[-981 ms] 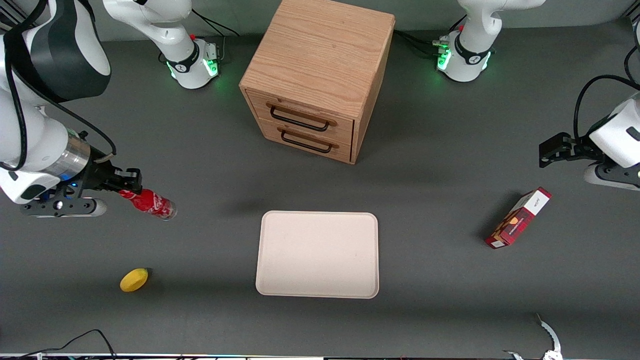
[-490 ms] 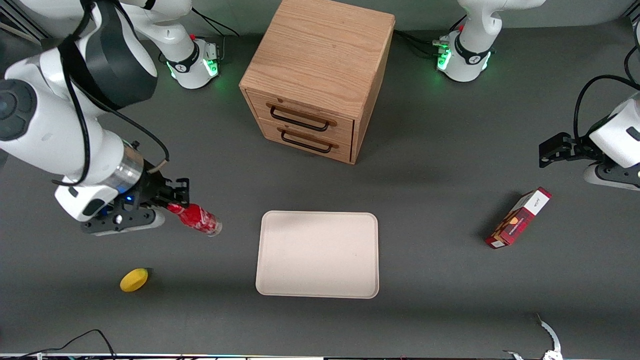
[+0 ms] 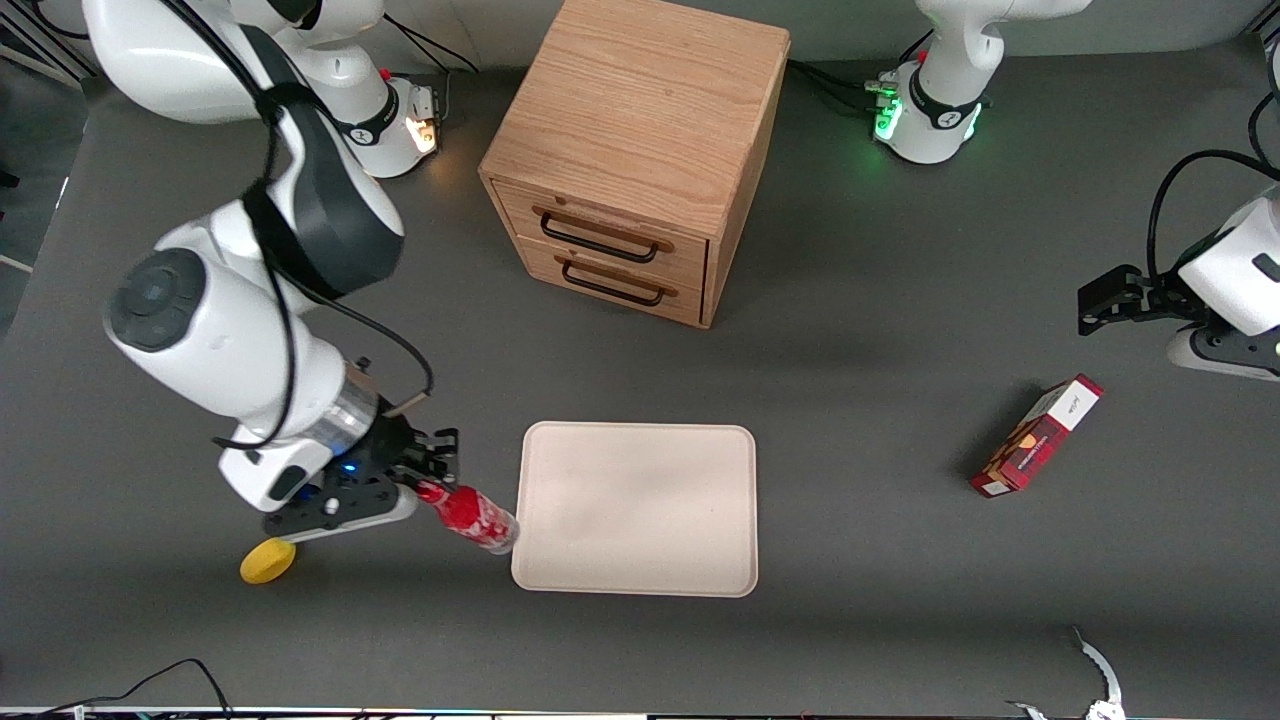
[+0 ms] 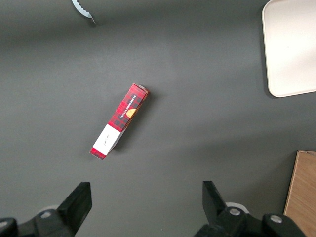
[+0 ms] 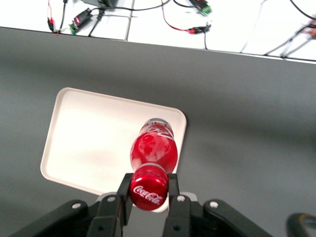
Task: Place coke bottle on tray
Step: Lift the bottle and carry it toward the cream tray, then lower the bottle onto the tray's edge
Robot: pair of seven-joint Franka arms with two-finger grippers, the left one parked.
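Now the right arm is standing much nearer the tray (image 3: 636,509) than a second ago; across the earlier frames the gripper (image 3: 432,487) and its load have travelled from the working arm's end of the table toward the middle, and also nearer the front camera; the tray, the wooden drawer cabinet (image 3: 634,150), the red-and-white carton box (image 3: 1036,436) and the yellow lemon-like object (image 3: 267,561) are lying where they lay before.

Gripper: the two fingers (image 5: 173,190) are pressing narrowly together on the red cap of the coke bottle (image 3: 468,516), pinching it at the neck; in the right wrist view the cap (image 5: 147,189) is sitting between the dark finger pads, and the bottle's body is hanging below them with its clear base pointing away from the gripper; the bottle is being held off the table, tilted in the front view, with its base end just beside the tray's edge on the working arm's side; in the right wrist view the base is overlapping the tray's rim near a rounded corner.

Containers: the tray is holding nothing on its cream surface; both cabinet drawers are showing closed fronts with dark handles; the carton box is lying on the table toward the parked arm's end, well apart from the tray; the yellow object is resting near the gripper, nearer the front camera.
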